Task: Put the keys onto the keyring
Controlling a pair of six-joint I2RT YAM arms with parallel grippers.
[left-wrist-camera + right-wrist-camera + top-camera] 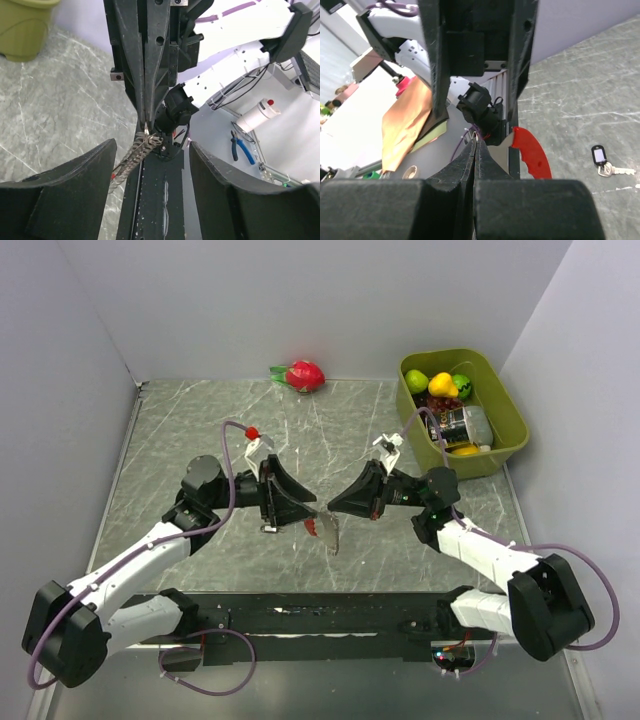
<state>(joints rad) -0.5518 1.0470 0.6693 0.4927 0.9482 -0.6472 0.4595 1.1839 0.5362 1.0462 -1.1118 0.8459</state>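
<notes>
Left fingers (290,502) open; right fingers (475,165) pinch the keyring (532,155). Left arm (140,565) and right arm (480,545) reach inward over the counter (180,440).

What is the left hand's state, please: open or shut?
Open: the left hand has its fingers wide apart, with the keyring chain hanging in the gap.

Top camera is looking down from behind the arm bases (170,612), covering the whole table (180,430). Wrist cameras are facing each other at close range, all three sharing the keyring (532,155).
</notes>
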